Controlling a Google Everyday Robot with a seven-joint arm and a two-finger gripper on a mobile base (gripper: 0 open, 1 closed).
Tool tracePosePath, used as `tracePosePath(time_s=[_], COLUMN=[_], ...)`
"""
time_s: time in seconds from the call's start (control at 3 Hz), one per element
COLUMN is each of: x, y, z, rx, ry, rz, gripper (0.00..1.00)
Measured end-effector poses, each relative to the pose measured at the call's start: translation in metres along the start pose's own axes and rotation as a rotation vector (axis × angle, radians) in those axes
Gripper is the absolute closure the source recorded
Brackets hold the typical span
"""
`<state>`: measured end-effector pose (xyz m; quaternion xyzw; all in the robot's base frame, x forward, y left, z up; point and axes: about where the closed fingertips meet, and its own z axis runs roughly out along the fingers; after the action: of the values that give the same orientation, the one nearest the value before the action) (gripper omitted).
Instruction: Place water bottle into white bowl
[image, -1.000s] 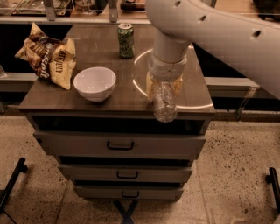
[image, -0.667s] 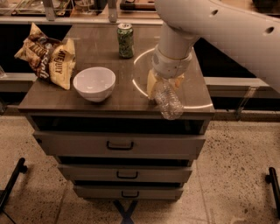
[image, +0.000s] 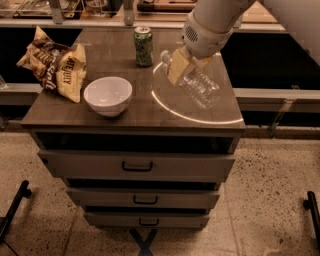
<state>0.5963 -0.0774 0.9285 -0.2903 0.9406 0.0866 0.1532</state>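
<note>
Well to the left of the gripper (image: 182, 68), the small round glossy white bowl (image: 108, 95) is found; the clear crinkled plastic water bottle (image: 203, 90), clamped tilted in the gripper, should be carried over and lowered base-first.

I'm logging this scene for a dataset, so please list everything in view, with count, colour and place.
water bottle: one, clear, tilted over the cabinet top's right side
bowl: one, white, front left of the top
soda can: one, green, upright at the back middle
chip bag: one, brown and yellow, left edge of the top
cabinet: one, dark brown, three drawers with handles
floor: speckled beige
arm: one, white, upper right
gripper: one, tan, shut on the water bottle near its neck
</note>
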Motion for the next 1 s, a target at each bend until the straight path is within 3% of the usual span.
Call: tracePosePath(time_s=[0.33,0.67,1.0], x=[-0.016,-0.016,-0.032], y=[0.015,0.014,0.035], z=[-0.031,-0.027,-0.030], rx=[-0.041,-0.035,-0.032], ry=[-0.069,-0.066,-0.087], rz=[-0.246,-0.276,-0.386], gripper=[1.00,1.00,1.00])
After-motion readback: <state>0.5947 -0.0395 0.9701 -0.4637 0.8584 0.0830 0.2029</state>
